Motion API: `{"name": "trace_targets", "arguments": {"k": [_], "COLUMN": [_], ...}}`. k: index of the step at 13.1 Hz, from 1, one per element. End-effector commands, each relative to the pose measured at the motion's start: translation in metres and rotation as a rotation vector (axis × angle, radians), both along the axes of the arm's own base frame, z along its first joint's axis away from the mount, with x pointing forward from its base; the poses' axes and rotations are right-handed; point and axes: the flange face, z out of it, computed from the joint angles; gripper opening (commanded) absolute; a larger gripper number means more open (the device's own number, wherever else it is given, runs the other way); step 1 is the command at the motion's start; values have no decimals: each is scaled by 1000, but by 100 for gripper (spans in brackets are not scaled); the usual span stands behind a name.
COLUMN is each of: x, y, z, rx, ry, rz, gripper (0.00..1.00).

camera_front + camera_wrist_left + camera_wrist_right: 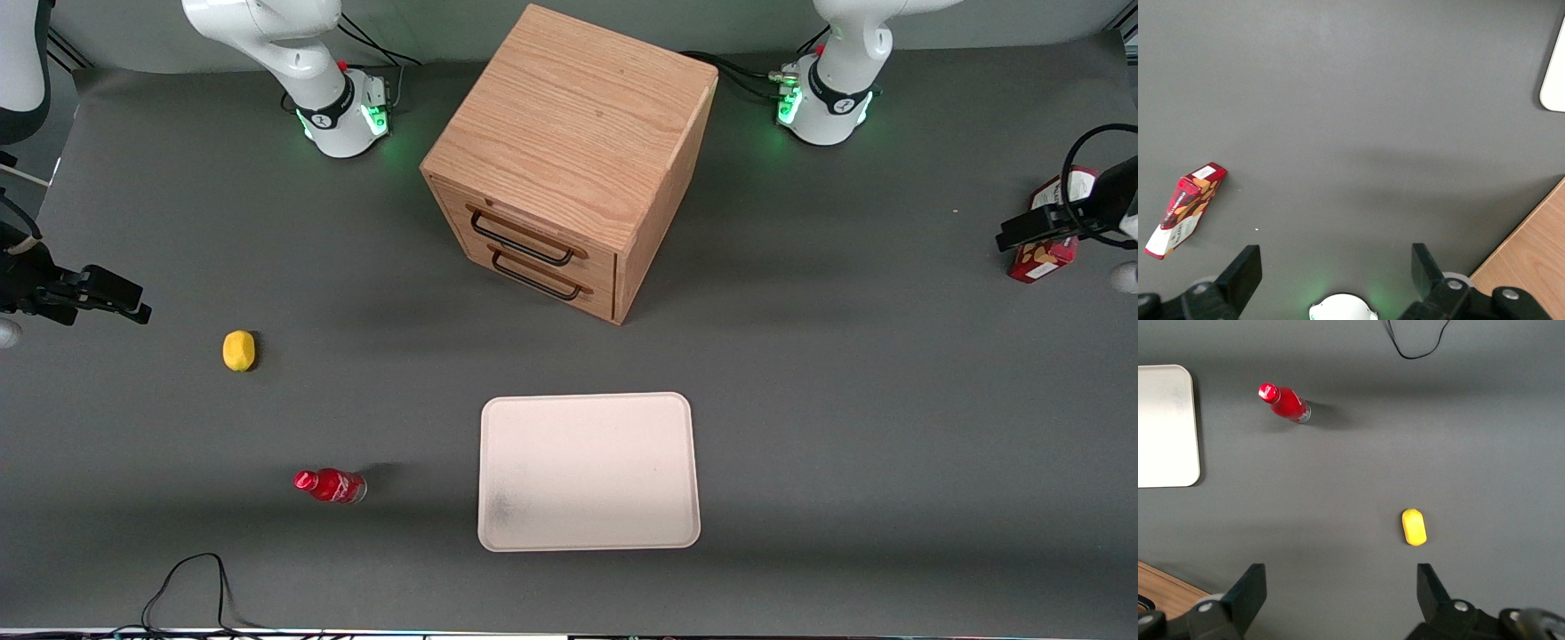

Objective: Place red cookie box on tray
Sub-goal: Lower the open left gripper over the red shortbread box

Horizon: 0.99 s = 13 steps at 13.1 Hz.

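Dark grey matte surface (845,373) spreads wide under even light, an oak two-drawer cabinet (569,160) sitting angled at its middle.

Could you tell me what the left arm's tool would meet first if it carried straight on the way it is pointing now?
Probably bare table. The tool, open, points down at grey surface; the red cookie box lies off to one side, outside its fingers' line, though depth is uncertain.

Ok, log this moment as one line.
pincer open, above bare table, holding nothing | red cookie box on table, ungrasped | tray empty | stage: approach
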Motion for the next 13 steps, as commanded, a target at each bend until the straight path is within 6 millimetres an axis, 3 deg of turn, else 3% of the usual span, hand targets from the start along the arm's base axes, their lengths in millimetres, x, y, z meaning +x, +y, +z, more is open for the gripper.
{"name": "trace_targets", "arguments": {"k": [1, 5, 13], "x": [4, 5, 8], "y": [2, -3, 7], "z": [1, 2, -7], "rx": [11, 18, 9], "ry": [28, 34, 64], "rz": [-5, 7, -9], "gripper": [100, 100, 100]}}
